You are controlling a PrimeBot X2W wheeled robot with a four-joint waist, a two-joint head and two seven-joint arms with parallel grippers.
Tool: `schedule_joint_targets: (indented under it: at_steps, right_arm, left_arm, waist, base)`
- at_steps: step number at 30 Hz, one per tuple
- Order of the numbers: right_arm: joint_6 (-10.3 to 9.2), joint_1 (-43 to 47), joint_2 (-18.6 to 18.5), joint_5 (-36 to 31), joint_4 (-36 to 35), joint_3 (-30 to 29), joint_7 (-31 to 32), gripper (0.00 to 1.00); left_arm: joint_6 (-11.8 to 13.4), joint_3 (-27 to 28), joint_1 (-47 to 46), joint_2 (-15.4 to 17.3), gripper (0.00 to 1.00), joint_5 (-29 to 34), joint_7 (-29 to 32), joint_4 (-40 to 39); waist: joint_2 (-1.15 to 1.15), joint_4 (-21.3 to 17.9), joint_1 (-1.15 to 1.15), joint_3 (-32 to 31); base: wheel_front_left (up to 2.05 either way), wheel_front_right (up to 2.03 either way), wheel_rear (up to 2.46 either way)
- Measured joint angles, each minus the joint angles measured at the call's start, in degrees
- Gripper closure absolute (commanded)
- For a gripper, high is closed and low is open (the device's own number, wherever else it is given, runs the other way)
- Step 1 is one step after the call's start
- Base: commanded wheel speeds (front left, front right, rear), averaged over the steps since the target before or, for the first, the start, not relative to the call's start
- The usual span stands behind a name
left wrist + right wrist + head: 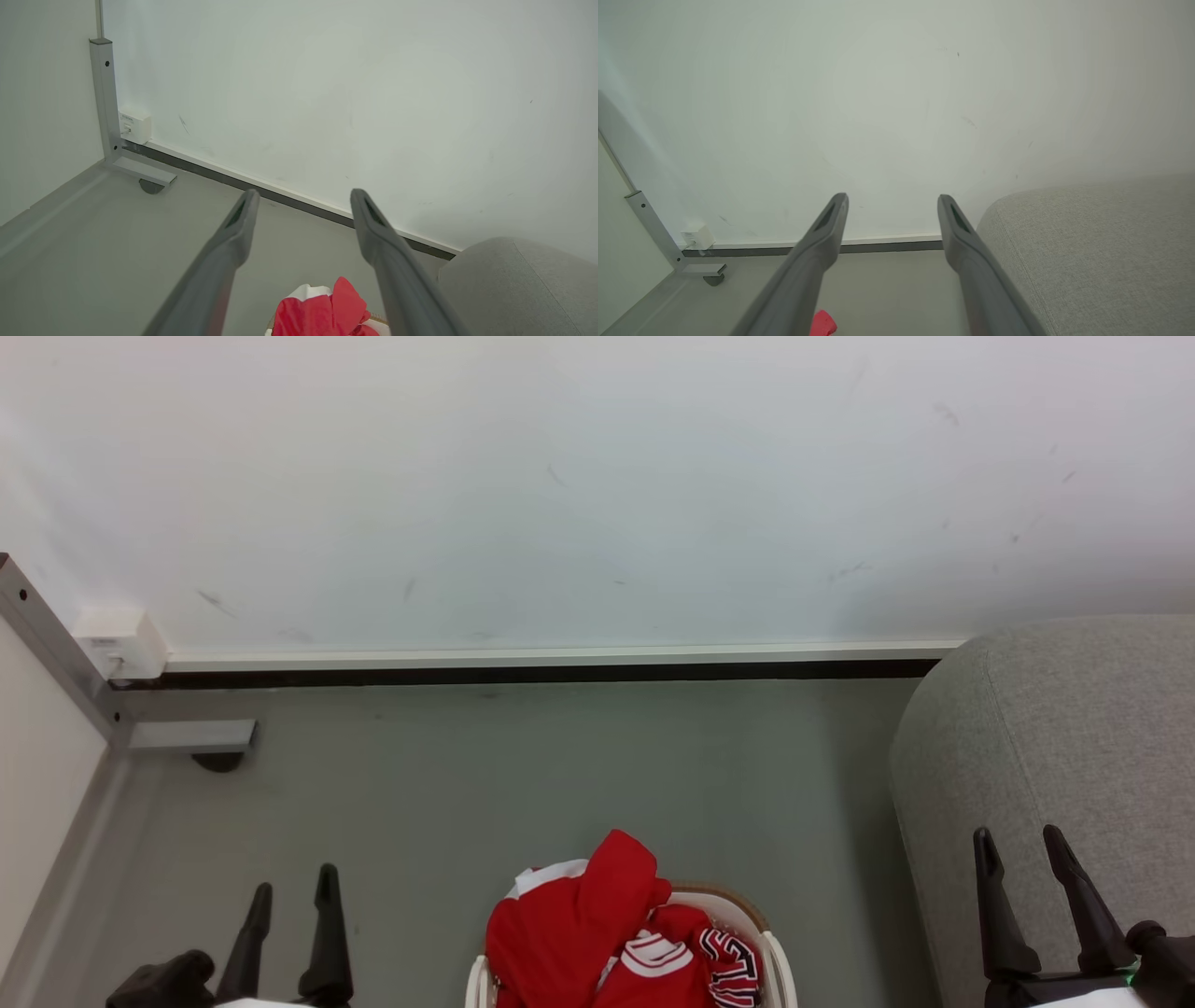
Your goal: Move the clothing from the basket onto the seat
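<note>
Clothing in bright red with white bands lies heaped in the white laundry basket on the floor, near the grey sofa. None of it shows on the visible part of the seat, so I judge every garment is left to move. The left gripper and right gripper flank the basket, fingers spread wide and holding nothing.

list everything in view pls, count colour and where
clothing: one heap, number unclear, red with white bands, in the basket
basket: 1, white with brown rim, on the floor, bottom centre
sofa: 1, light grey, right
wall: 1, white, behind
floor: 1, grey
box: 1, white, foot of wall, left
post: 1, grey metal, left
left hand: 1, dark, open, lower left
right hand: 1, dark, open, lower right
</note>
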Motion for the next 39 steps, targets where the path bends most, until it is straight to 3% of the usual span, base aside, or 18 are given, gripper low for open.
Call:
schedule_joint_targets:
  at_steps: [18, 39]
  right_arm:
    - [0.00, 0.59, 1.79, -8.70, 0.65, -2.74, -0.04, 0.00]
    - [0.00, 1.05, 3.61, -18.86, 0.83, -5.13, -0.13, 0.00]
  left_arm:
    - [-1.74, -0.11, 0.31, 0.04, 0.00, 8.25, -2.18, 1.22]
    - [-1.96, -1.01, 0.97, 0.13, 0.00, 16.61, -4.50, 1.47]
  waist:
    - [0.00, -0.17, 0.00, 0.41]
    - [0.00, -0.72, 0.00, 0.83]
  base:
    - [0.00, 0.00, 0.00]
    - [0.00, 0.00, 0.00]
